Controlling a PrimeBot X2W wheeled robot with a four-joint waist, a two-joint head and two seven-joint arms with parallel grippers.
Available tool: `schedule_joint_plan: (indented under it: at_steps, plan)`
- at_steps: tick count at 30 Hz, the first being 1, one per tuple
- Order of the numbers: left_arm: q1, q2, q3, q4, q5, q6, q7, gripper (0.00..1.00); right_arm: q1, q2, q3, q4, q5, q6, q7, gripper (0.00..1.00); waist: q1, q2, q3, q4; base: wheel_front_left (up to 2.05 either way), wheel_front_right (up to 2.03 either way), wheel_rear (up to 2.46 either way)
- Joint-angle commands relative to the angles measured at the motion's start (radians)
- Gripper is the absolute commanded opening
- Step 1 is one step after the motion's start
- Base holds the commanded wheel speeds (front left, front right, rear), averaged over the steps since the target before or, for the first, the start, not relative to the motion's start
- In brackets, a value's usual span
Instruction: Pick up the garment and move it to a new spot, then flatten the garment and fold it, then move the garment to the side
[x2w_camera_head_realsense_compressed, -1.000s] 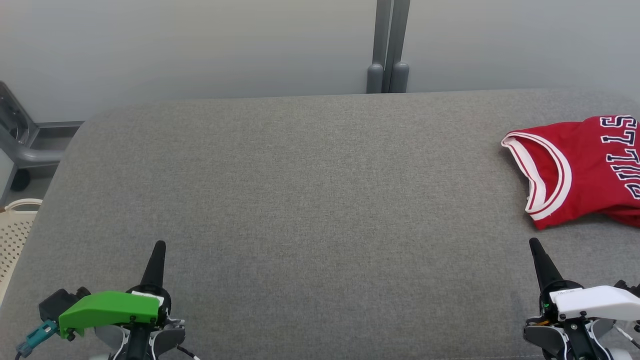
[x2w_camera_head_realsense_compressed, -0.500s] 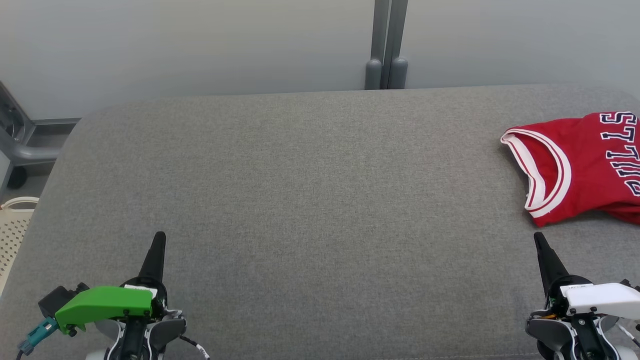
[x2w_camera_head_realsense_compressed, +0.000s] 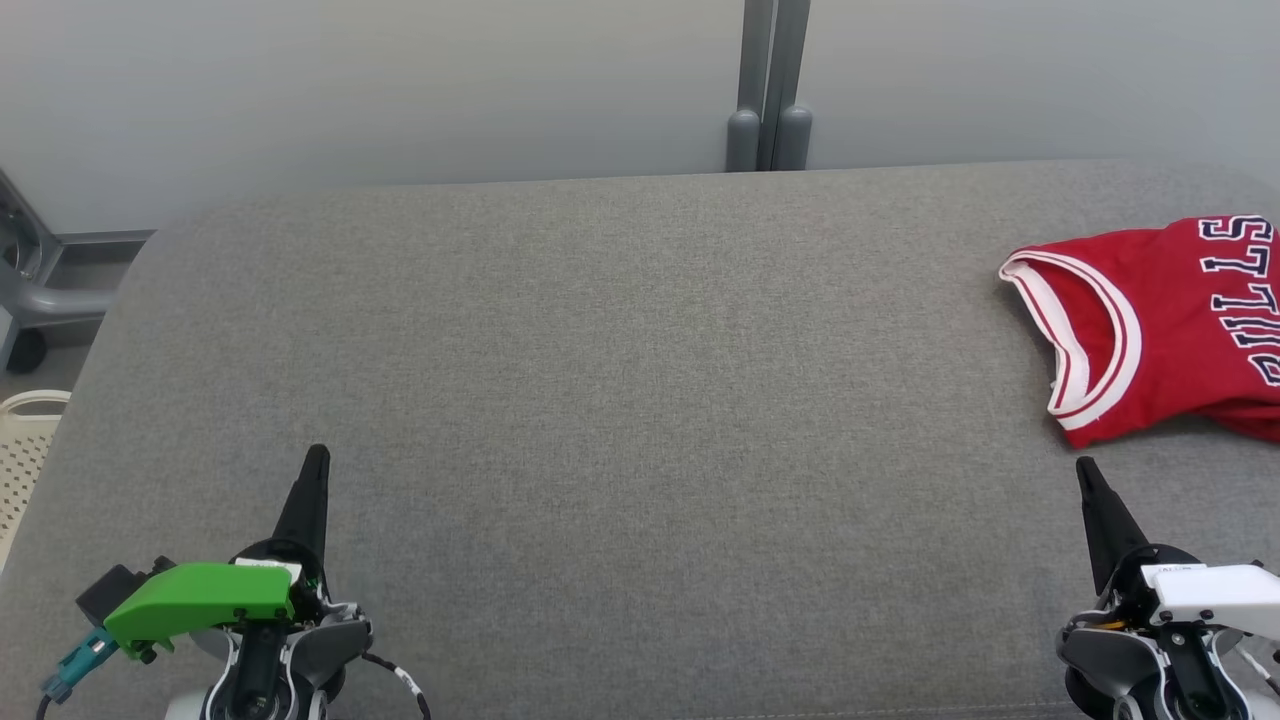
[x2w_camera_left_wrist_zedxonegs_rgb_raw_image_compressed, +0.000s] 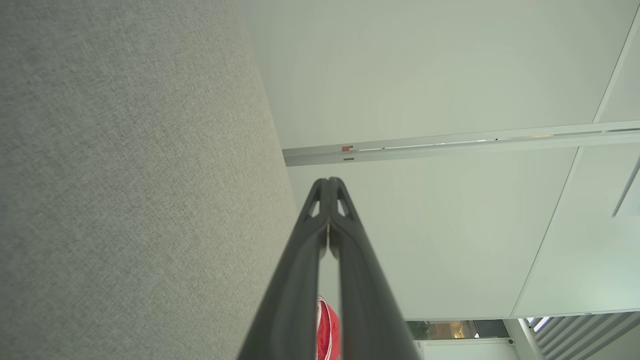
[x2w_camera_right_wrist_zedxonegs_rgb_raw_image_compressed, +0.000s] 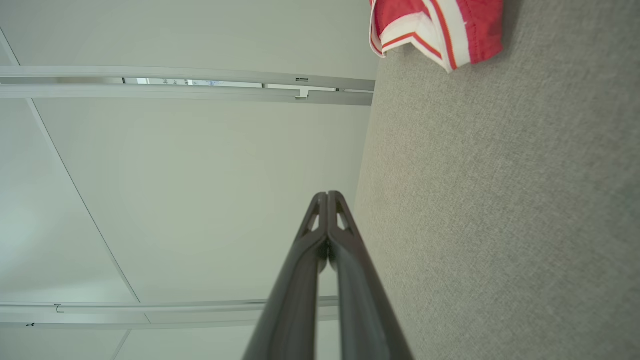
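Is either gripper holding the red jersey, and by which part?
Nothing is held. The left gripper and right gripper both have jaws shut and empty; the red jersey lies apart on the grey cushion.

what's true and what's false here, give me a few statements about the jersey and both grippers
1. The red jersey lies near the right end of the grey padded surface. True.
2. The right gripper is shut on the jersey. False: it is shut on nothing and is apart from the jersey's near edge.
3. The left gripper is open. False: its fingers are pressed together.
4. The jersey has white trim with a red stripe. True.
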Motion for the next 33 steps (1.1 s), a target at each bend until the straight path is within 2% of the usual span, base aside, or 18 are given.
schedule_joint_plan:
  at_steps: [1,12,33]
  plan:
    - [-0.024,-0.005,0.009,-0.002,-0.017,-0.008,0.007,0.0,-0.015,-0.005,-0.004,-0.008,0.023,0.0,0.004,0.0,0.0,-0.0001,0.001,-0.001,0.0,0.0,0.0]
    - [-0.034,-0.018,0.027,0.001,-0.066,-0.025,0.025,0.0,-0.018,-0.005,-0.013,-0.011,0.093,0.0,0.014,0.0,0.0,-0.0001,0.01,-0.005,0.0,0.0,0.0]
    - [-0.033,-0.017,0.026,0.0,-0.065,-0.024,0.024,0.0,-0.017,-0.005,-0.012,-0.011,0.089,0.0,0.013,0.0,0.0,-0.0001,0.01,-0.005,0.0,0.0,0.0]
